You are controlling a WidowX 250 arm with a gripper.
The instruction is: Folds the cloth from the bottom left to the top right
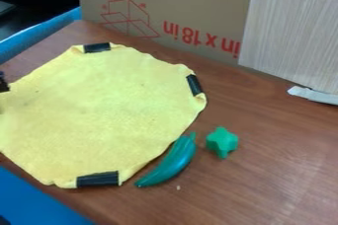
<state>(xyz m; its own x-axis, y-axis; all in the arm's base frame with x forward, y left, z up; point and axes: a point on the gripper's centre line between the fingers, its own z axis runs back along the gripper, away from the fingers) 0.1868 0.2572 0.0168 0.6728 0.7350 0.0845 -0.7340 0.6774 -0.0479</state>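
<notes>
The yellow cloth (pixel 99 113) lies spread nearly flat on the brown table, with its left side running out of the camera view. Black strips are fixed on its top, right and bottom corners, and the edges there curl slightly. At the left edge of the view, a small black piece (pixel 4 83) touches or overlaps the cloth; whether it is a bit of the gripper or another strip, I cannot tell.
A green curved toy (pixel 173 162) lies against the cloth's lower right edge, beside a green star-shaped toy (pixel 222 142). Behind the table (pixel 277 169) stand a cardboard box (pixel 178 2) and a wood-grain panel (pixel 290 36). Blue surfaces border the left side.
</notes>
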